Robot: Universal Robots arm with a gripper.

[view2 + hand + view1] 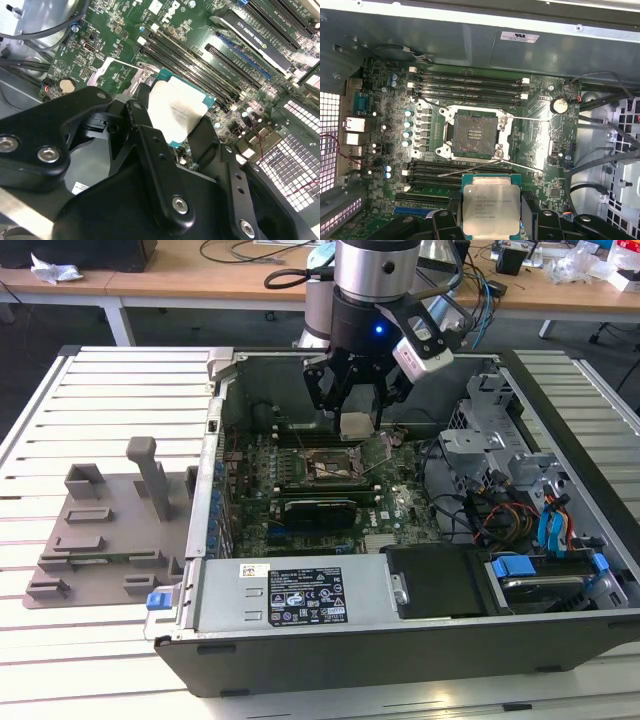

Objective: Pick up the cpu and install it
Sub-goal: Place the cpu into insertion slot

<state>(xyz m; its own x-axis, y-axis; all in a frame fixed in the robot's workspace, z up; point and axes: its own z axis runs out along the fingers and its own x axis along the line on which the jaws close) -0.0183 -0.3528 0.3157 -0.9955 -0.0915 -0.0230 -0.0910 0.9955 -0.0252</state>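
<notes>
Gripper (pixel 357 418) fingers pinch the cpu (pixel 356 427) by its edges, holding it above the motherboard (pixel 300 480) inside an open case (pixel 400 650). The case lies on a white slatted table (pixel 110 390), with wooden desks (pixel 200 280) behind. The first wrist view shows the uncovered socket (pixel 475 134), with the cpu held off to one side of it. The exterior view shows a grey fixture plate (pixel 100 530) on its left. The cpu is a silvery square with a green rim.

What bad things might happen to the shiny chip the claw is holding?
The claw holds the cpu above the motherboard, not yet in the open socket. If it slips, it might drop and get damaged. If lowered crooked, it might harm the socket or catch the wire lever.
</notes>
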